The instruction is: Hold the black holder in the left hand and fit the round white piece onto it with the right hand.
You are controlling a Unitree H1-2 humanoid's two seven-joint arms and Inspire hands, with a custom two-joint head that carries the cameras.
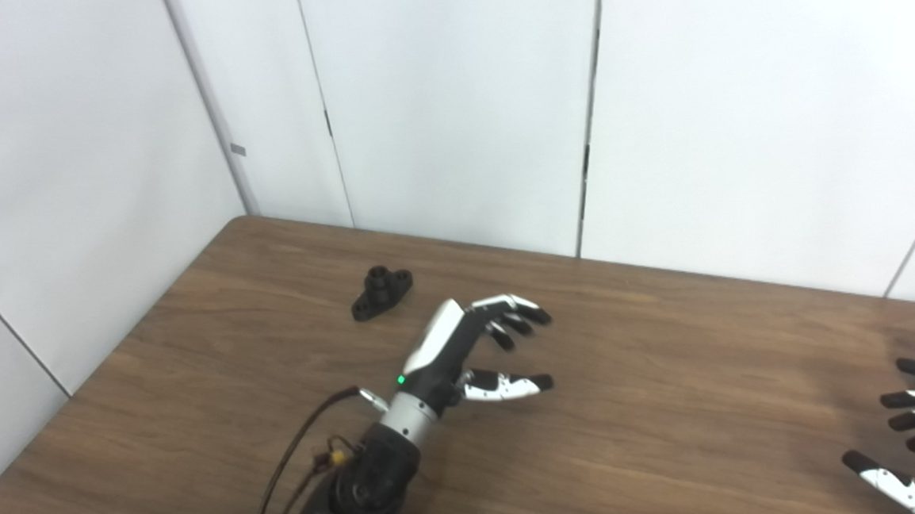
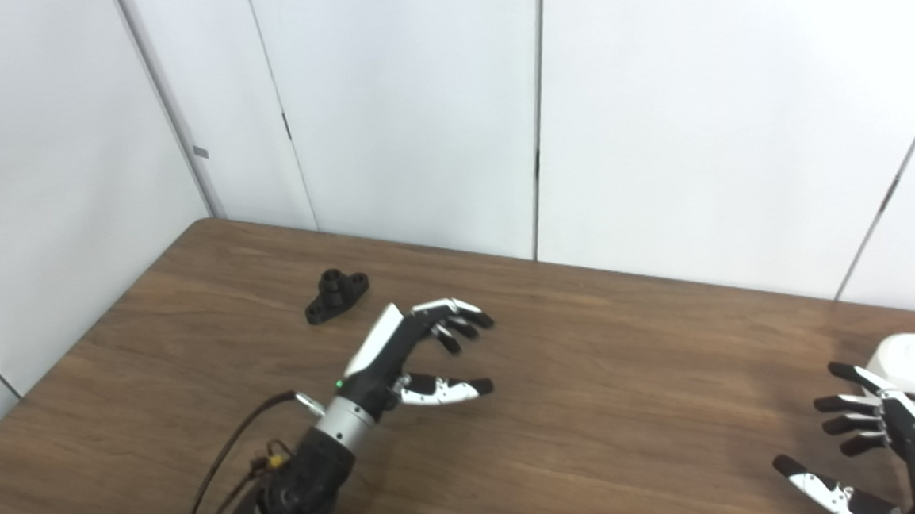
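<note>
Black holder [image 1: 381,291], flat-based with upright peg, lies on table [image 1: 673,403].

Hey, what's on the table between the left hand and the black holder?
Nothing: only bare wood table separates the open left hand from the black holder, and both eye views show this.
</note>
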